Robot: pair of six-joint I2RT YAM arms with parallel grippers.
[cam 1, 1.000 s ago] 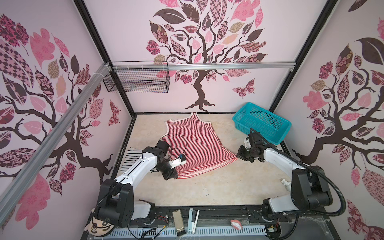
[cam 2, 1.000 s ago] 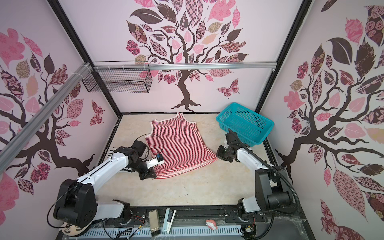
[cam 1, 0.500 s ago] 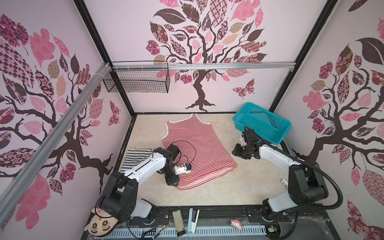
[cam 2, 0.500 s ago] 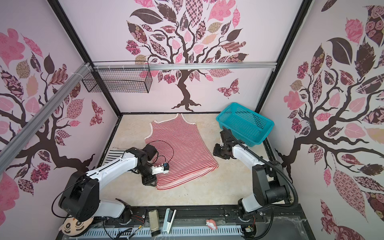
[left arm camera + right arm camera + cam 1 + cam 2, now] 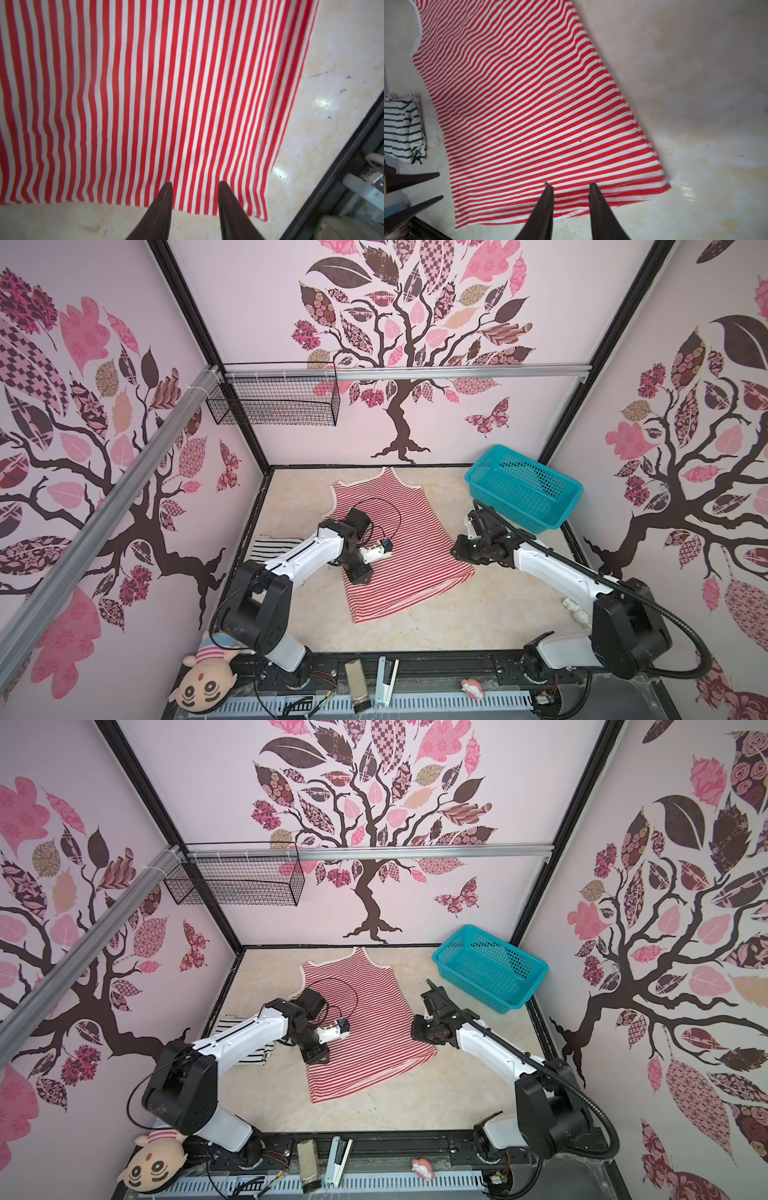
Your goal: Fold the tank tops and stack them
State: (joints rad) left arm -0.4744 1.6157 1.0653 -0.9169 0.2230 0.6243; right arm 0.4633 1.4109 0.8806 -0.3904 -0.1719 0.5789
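Note:
The red-and-white tank top (image 5: 399, 531) (image 5: 365, 1019) lies spread flat on the table (image 5: 415, 635), straps toward the back wall. My left gripper (image 5: 358, 572) (image 5: 195, 184) hovers open over the top's left side edge, near the hem corner, with nothing between its fingers. My right gripper (image 5: 459, 551) (image 5: 570, 184) stands open over the hem near the right corner, also holding nothing. The black-and-white tank top (image 5: 272, 545) (image 5: 402, 128) lies folded at the table's left edge, partly hidden under my left arm.
A teal basket (image 5: 523, 489) stands at the back right, close behind my right arm. A wire basket (image 5: 274, 400) hangs on the back wall. A plush doll (image 5: 203, 676) and small tools (image 5: 386, 680) lie on the front rail.
Both grippers were shut on the red top's hem end and have opened and let go. The top moved toward the front and lies flatter. My left arm swung right, still partly covering the black-and-white top.

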